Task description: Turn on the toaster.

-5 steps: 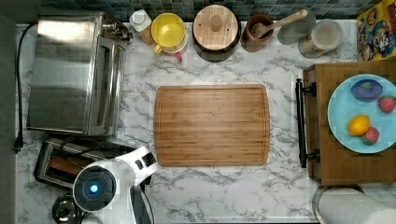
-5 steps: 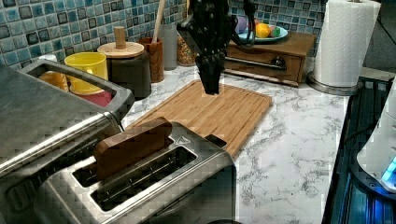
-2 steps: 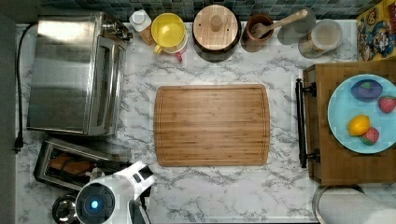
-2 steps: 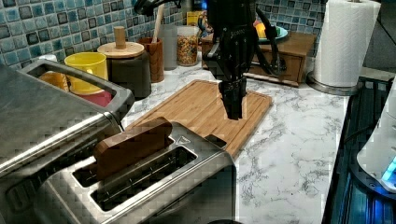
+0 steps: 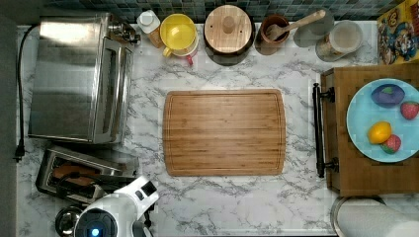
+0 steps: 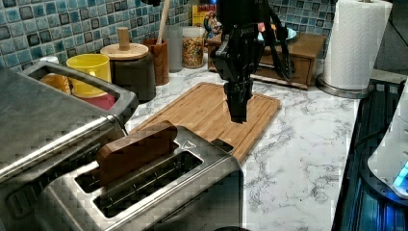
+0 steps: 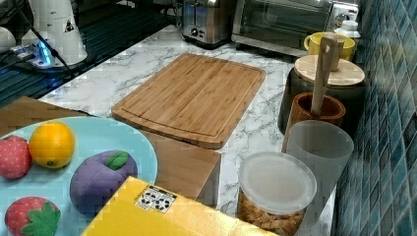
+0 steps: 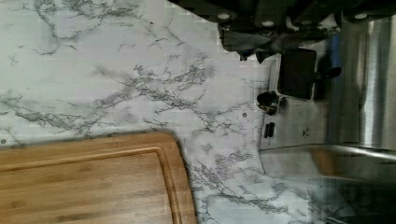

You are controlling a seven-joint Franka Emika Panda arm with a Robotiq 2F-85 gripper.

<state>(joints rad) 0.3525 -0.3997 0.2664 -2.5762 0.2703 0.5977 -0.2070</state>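
The toaster (image 5: pixel 79 173) is a small brushed-steel pop-up one at the top view's lower left, and it fills the near foreground of the left view (image 6: pixel 159 183). A brown slice (image 6: pixel 137 149) stands up out of one slot. Its black lever (image 8: pixel 296 73) and small knob (image 8: pixel 267 100) face the wrist view, close beside the dark fingers. My gripper (image 6: pixel 238 113) hangs fingers-down and shut on nothing, over the bare counter between the toaster and the cutting board. From above, the white arm body (image 5: pixel 116 210) covers it, at the toaster's right end.
A large toaster oven (image 5: pixel 74 79) stands right behind the toaster. The bamboo cutting board (image 5: pixel 225 132) lies mid-counter. A yellow mug (image 5: pixel 179 32), lidded canister (image 5: pixel 228 29) and jars line the tiled wall. A wooden box with a fruit plate (image 5: pixel 380 121) on top and a paper towel roll (image 6: pixel 355 43) stand at the far side.
The arm has travelled toward the toaster: lower and left in the top view, right and nearer in the left view. The gripper stays shut and the toaster looks unchanged.
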